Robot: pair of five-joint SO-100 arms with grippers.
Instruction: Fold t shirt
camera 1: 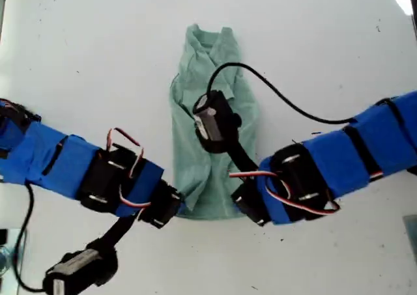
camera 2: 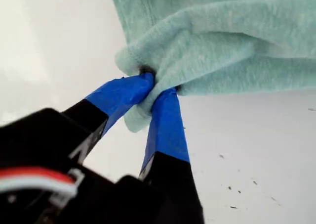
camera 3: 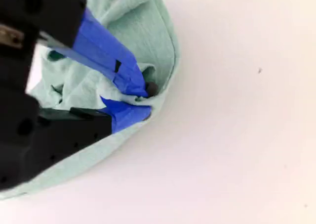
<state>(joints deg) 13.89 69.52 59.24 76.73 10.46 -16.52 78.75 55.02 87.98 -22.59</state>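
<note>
The pale mint-green t shirt (camera 1: 189,145) lies on the white table (camera 1: 326,47), gathered into a narrow lengthwise strip with its collar at the far end. My first gripper (camera 1: 171,207) is at the near hem corner on the exterior view's left. In the first wrist view it (camera 2: 157,85) is shut on bunched t shirt (camera 2: 237,41) fabric. My second gripper (camera 1: 242,200) is at the near hem corner on the exterior view's right. Its blue fingertips (camera 3: 145,101) pinch a folded edge of the t shirt (camera 3: 143,31).
The second arm's black wrist camera (camera 1: 212,119) hangs over the middle of the shirt. Its black cable (camera 1: 273,90) loops across the cloth toward the exterior view's right. Both blue-taped arms reach in from the sides of the exterior view.
</note>
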